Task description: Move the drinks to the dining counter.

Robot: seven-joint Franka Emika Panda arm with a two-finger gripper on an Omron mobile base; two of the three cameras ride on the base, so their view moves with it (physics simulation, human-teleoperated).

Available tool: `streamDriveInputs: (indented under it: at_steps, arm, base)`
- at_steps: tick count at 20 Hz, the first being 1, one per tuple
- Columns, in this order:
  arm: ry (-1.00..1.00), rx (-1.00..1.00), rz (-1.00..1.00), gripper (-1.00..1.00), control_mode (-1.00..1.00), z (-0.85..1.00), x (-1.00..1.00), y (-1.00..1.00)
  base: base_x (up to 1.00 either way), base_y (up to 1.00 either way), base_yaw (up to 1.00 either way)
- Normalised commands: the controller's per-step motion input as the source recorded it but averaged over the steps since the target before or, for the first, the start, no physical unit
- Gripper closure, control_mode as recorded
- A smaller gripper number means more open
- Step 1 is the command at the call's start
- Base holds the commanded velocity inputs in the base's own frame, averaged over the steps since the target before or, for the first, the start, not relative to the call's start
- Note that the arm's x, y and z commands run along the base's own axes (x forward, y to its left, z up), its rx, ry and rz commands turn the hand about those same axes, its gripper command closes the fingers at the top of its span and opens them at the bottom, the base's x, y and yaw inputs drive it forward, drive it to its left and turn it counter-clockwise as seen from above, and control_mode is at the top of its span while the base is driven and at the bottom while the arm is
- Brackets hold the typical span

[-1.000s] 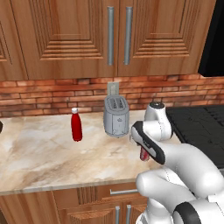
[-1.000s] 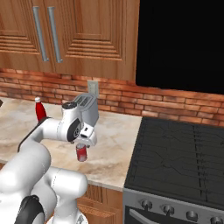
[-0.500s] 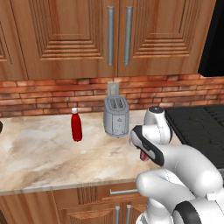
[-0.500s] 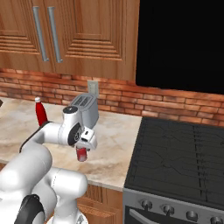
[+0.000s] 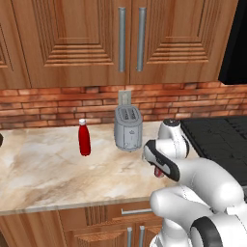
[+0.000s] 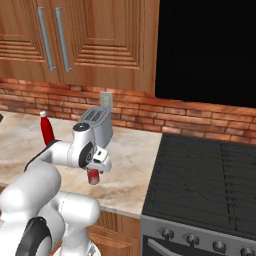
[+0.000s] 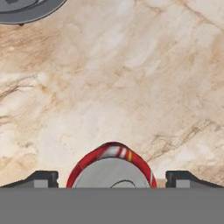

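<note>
Lowered since a second ago: pincer (image 7: 112, 178) now straddling small red soda can (image 7: 111, 168), hand sunk nearer the marbled counter (image 5: 43, 178). Fingertips (image 7: 41, 178) standing wide, one each side of the can's rim, gaps visible, no contact yet. Can upright on counter near its front edge, beside the stove (image 6: 210, 175). Slim red bottle (image 5: 84, 138) unmoved, upright left of silver toaster (image 5: 127, 128). Cameras steady across frames.
</note>
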Motion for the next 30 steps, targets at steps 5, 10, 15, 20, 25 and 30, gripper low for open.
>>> streamDriveInputs:
  at_steps: [5, 10, 15, 20, 25, 30]
  arm:
    - [0.00, 0.01, 0.00, 1.00, -1.00, -0.24, 0.00, -0.01]
    - [0.02, 0.02, 0.00, 1.00, -1.00, -0.32, -0.02, -0.03]
    - [-0.01, 0.00, 0.00, 1.00, -1.00, -0.08, -0.07, 0.00]
    - [-0.19, 0.06, 0.00, 1.00, -1.00, 0.29, -0.27, -0.05]
    - [-0.09, 0.09, 0.00, 1.00, -1.00, 0.48, -0.35, -0.19]
    - [-0.04, 0.01, 0.01, 1.00, -1.00, 0.57, -0.23, -0.07]
  base:
    - [0.00, 0.00, 0.00]
    - [0.00, 0.00, 0.00]
    - [0.00, 0.00, 0.00]
    - [0.00, 0.00, 0.00]
    - [0.00, 0.00, 0.00]
    - [0.00, 0.00, 0.00]
